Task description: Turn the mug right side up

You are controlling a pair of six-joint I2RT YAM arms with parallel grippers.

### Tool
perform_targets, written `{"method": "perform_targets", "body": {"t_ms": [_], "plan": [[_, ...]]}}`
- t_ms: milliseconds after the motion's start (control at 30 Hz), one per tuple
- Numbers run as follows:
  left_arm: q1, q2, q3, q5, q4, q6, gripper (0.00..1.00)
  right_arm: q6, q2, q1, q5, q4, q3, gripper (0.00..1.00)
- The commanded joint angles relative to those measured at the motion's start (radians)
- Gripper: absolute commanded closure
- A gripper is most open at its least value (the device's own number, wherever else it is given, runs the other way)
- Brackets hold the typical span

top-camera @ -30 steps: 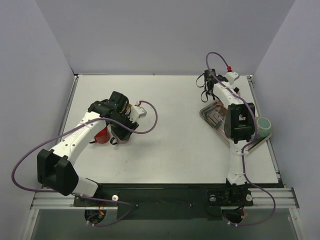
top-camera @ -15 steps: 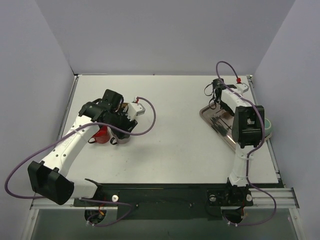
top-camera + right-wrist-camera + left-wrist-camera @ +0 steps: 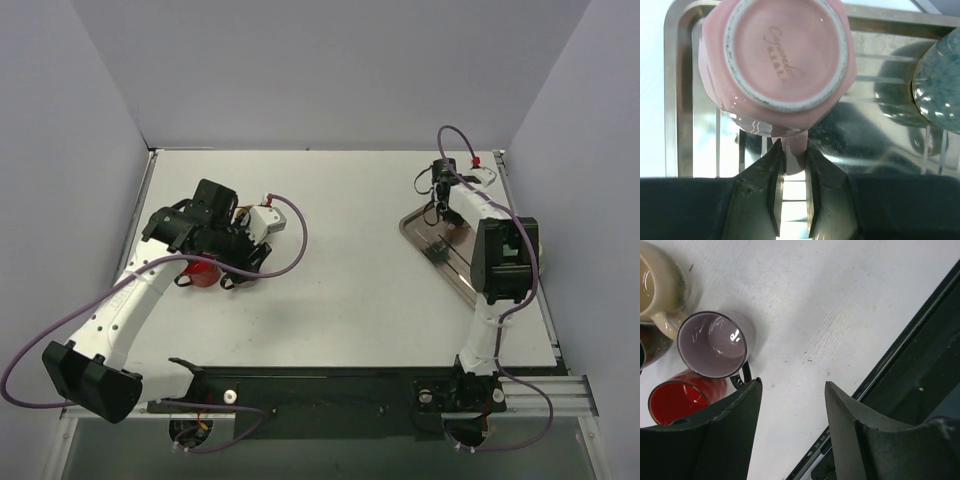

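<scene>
A pink mug (image 3: 777, 55) stands upside down, base up, in the steel tray (image 3: 677, 75) at the table's right. My right gripper (image 3: 795, 150) is shut on its handle (image 3: 796, 145), fingers pressed on both sides. From above, the right gripper (image 3: 443, 205) sits over the tray's (image 3: 440, 250) far end and hides the mug. My left gripper (image 3: 792, 382) is open with only bare table between its fingers, beside a group of upright mugs.
A speckled teal mug (image 3: 940, 85) stands in the tray right of the pink one. On the left stand a lilac mug (image 3: 712, 345), a red mug (image 3: 677, 400) and a cream mug (image 3: 660, 285). The table's black front rail (image 3: 910, 365) lies near the left gripper.
The right gripper has closed from wide open onto the pink mug's handle after moving toward the tray's far end. The left arm has swung left, its jaws slightly wider.
</scene>
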Motion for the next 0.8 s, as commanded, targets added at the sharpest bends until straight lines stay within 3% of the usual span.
{"method": "perform_targets", "body": {"t_ms": [0, 200, 333, 467, 533, 633, 700, 767], "plan": [[0.006, -0.045, 0.091, 0.182, -0.041, 0.026, 0.36, -0.145, -0.259, 0.043, -0.071, 0.171, -0.147, 1.00], [0.038, -0.059, 0.172, 0.383, 0.024, -0.067, 0.32, -0.193, -0.700, 0.120, -0.259, 0.355, -0.383, 1.00], [0.084, -0.100, 0.186, 0.521, 0.207, -0.242, 0.21, -0.169, -0.900, 0.225, -0.378, 0.444, -0.434, 1.00], [0.142, -0.122, 0.139, 0.726, 0.519, -0.561, 0.14, -0.081, -1.063, 0.322, -0.487, 0.558, -0.479, 1.00], [0.152, -0.113, 0.053, 0.817, 0.751, -0.877, 0.14, -0.072, -1.116, 0.393, -0.486, 0.592, -0.479, 1.00], [0.147, -0.102, -0.015, 0.862, 1.163, -1.137, 0.13, -0.049, -1.155, 0.520, -0.504, 0.656, -0.474, 1.00], [0.132, -0.091, -0.021, 0.865, 1.266, -1.207, 0.12, -0.032, -1.161, 0.595, -0.510, 0.690, -0.470, 1.00], [0.109, -0.070, 0.007, 0.851, 1.246, -1.209, 0.12, -0.014, -1.166, 0.678, -0.475, 0.742, -0.485, 1.00]]}}
